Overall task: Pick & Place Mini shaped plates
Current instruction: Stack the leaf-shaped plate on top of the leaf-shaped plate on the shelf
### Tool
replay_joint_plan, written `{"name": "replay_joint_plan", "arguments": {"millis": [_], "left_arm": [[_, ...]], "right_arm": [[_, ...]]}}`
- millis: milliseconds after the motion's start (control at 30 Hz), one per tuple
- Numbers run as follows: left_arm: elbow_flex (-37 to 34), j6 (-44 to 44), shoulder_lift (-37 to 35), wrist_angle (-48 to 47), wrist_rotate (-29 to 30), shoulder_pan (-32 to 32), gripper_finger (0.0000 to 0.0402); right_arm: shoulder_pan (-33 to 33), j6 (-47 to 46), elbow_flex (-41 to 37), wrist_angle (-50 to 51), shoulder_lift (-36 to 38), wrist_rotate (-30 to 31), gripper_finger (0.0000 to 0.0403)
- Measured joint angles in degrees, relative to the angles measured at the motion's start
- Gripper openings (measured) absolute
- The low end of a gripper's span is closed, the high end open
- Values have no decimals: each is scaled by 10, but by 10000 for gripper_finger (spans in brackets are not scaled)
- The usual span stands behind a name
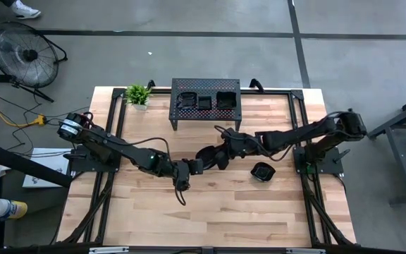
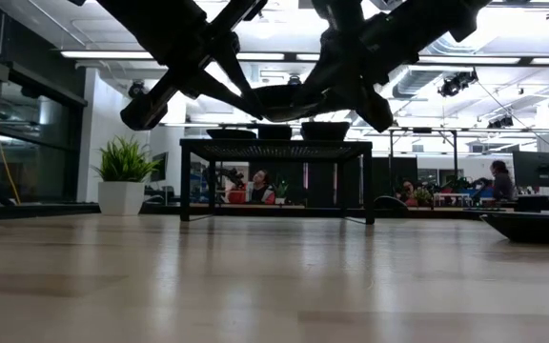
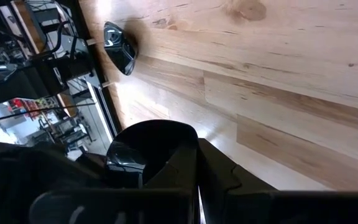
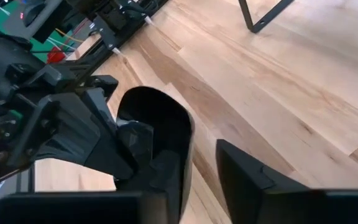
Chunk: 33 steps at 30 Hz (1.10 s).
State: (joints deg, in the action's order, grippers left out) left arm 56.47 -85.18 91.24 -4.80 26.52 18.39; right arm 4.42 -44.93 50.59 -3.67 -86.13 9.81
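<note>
the little black plate (image 4: 157,121) hangs up in the air over the middle of the table (image 1: 210,212), between the two arms. it looks shiny, hard and thin, so prob light but slippy, and it could chip if it drops. best place to grab is the rim, one finger inside the dip and one outside.

the left gripper (image 1: 193,166) is shut tight on the plate's rim. the right gripper (image 1: 204,156) is right at the plate too, but its fingers have a gap showing in its own wrist view, so it looks like it's letting go. a hand-over, i think.

another plate (image 1: 262,171) sits on the wood at about 4 o'clock from the held one, near the right arm. more plates (image 1: 204,100) sit on the black stand (image 1: 205,89) at 12 o'clock. a small plant (image 1: 138,94) is at 10 o'clock.

hard to see: the arms cover most of the held plate from above, so its shape is a guess. can't tell if the right fingers touch it at all. i can count three plates on the stand, though.
</note>
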Motion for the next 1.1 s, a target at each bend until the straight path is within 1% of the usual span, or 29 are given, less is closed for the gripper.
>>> {"name": "replay_joint_plan", "arguments": {"millis": [100,200,367,500,633,700,800,867,1000,1100], "left_arm": [[1,2,0,-1,0,0,0],[1,14,0,-3,0,0,0],[1,20,-2,-30,6,0,0],[1,30,-25,-65,11,0,0],[1,42,-73,-113,5,-13,0],[1,52,-103,-135,-23,-30,0],[1,62,-148,-172,-74,-65,0],[1,61,-176,-181,-106,-92,0],[1,46,-224,-203,-164,-161,0],[1,28,-249,-214,-219,-223,0]], "right_arm": [[-6,1,0,-1,8,-17,127],[-10,5,0,9,27,-30,151],[-10,20,0,52,81,-23,164],[-1,30,0,118,132,17,165],[27,25,0,180,159,92,165],[45,14,0,198,160,124,165],[71,3,0,204,153,153,165],[90,0,0,202,147,172,165],[121,-7,0,196,133,203,165],[141,-14,0,191,123,225,165]]}}
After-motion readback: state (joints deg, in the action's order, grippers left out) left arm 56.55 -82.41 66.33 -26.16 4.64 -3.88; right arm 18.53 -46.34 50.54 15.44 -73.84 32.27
